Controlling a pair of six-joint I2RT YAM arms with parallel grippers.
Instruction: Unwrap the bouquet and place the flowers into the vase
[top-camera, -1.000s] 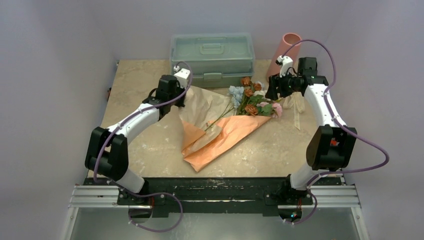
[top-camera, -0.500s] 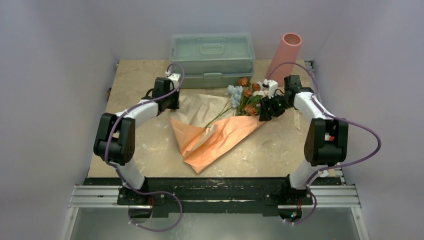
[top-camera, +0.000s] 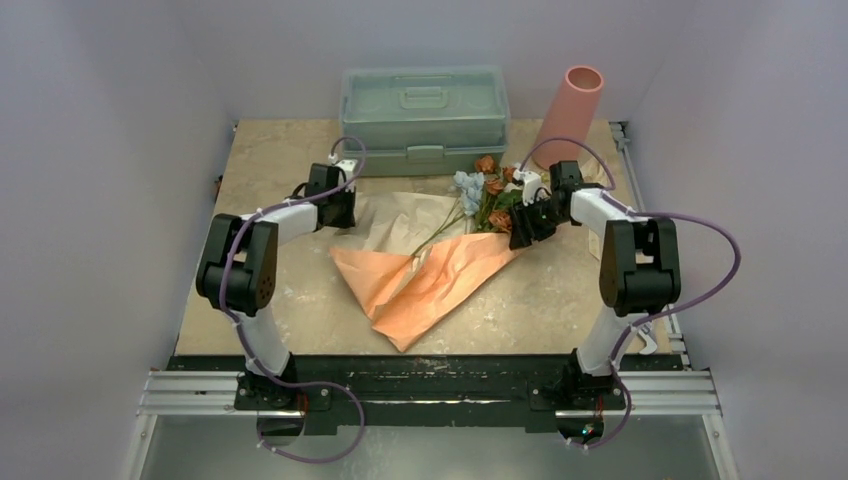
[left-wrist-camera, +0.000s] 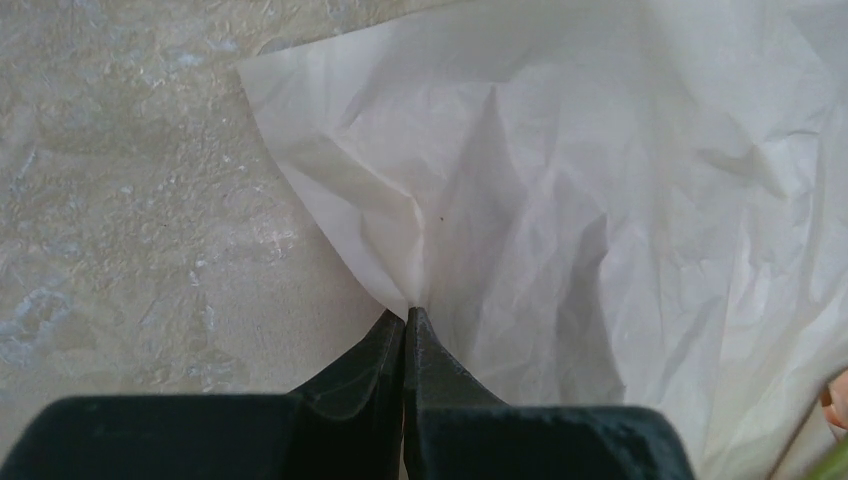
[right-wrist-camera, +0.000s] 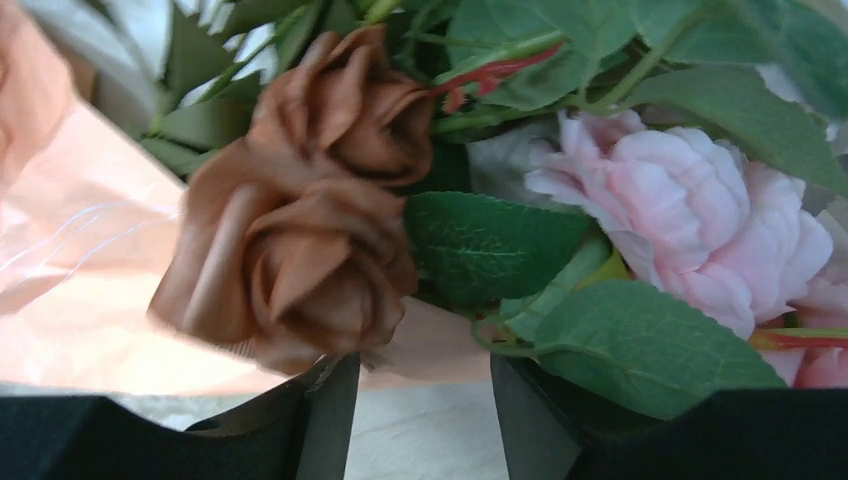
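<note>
Two grips matter: left gripper (left-wrist-camera: 406, 318) clamps shut on a corner of the tan paper (left-wrist-camera: 560, 200), anchoring it; right gripper (right-wrist-camera: 420, 410), jaws apart at the flowers (right-wrist-camera: 300, 240) in the centre, should close on stems, not blooms; the vase (top-camera: 572, 105) stands far right.

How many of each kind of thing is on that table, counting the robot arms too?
Robot arms: 2 (left arm, right arm)
Salmon-pink vase: 1
Grey-green lidded plastic box: 1
Partly unwrapped bouquet: 1
Total: 5
</note>
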